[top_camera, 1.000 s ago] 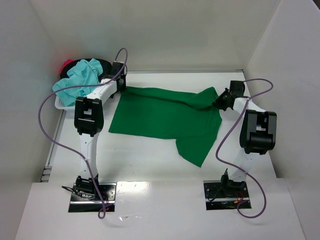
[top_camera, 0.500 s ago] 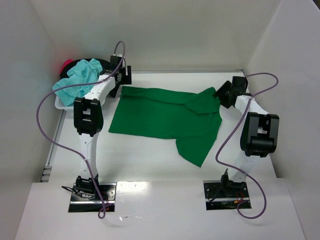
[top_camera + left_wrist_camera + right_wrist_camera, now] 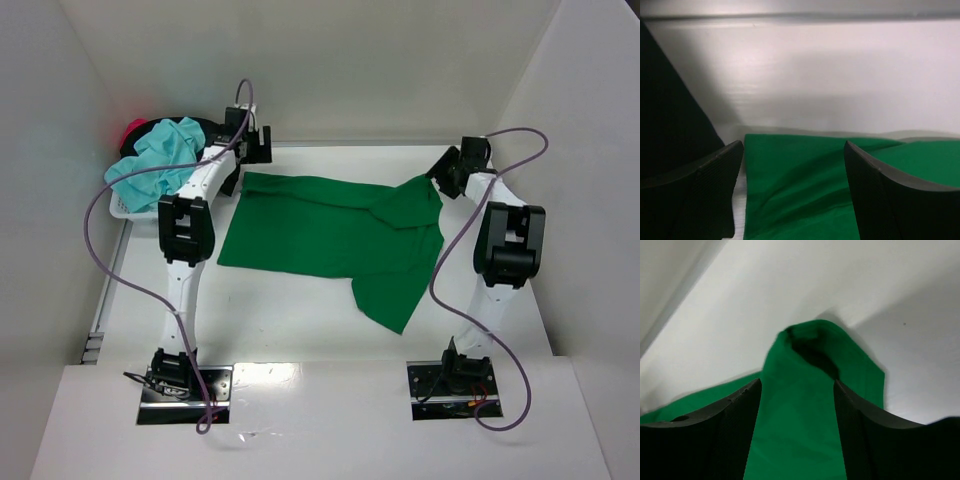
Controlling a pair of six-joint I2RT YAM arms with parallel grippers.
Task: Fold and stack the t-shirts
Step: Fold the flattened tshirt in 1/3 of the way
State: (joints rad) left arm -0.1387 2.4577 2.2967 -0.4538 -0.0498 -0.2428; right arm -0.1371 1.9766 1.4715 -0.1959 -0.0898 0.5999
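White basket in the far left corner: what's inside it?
A crumpled turquoise shirt is heaped in the basket and spills over its rim. Behind it, a black cloth and a red-pink cloth peek out. Anything beneath the turquoise shirt is covered.

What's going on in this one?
Two arms are working on a green t-shirt lying spread on the table. The left gripper and right gripper are open at the two ends of its far edge, gripping nothing. A turquoise t-shirt lies heaped in the basket at far left.
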